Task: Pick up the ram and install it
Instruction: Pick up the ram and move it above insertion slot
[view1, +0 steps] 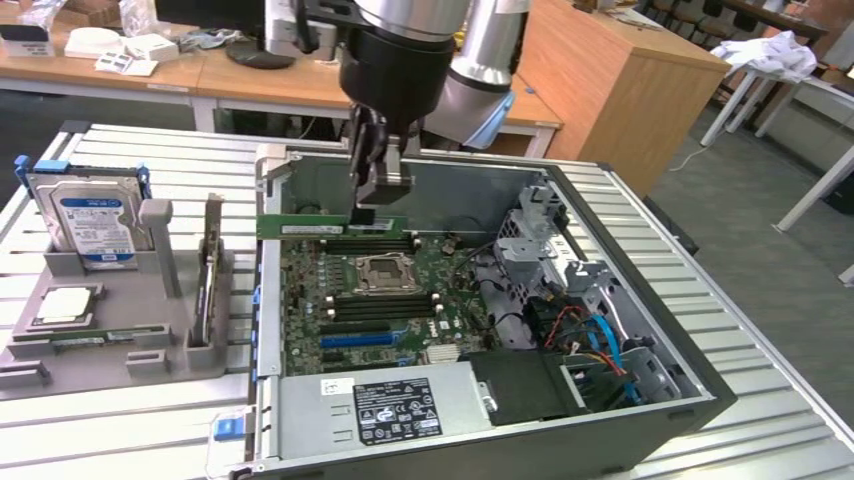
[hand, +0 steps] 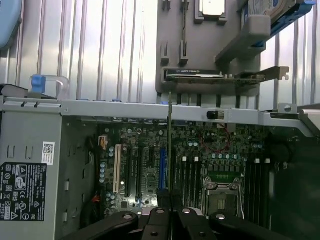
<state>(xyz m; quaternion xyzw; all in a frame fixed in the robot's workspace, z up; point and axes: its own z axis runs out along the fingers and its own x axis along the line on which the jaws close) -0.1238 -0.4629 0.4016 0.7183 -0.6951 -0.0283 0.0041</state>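
Hovering over a green motherboard (view1: 387, 300), a long flat green ram stick (view1: 304, 225) is clamped in the gripper (view1: 378, 212).
Pickup is done; seating is judged not yet done.

A: Bright, even light from overhead. The ribbed worktop (hand: 100, 45) shines pale with glare in the wrist view.
B: The computer case (view1: 454, 190) is dimmer inside, with soft shadows.
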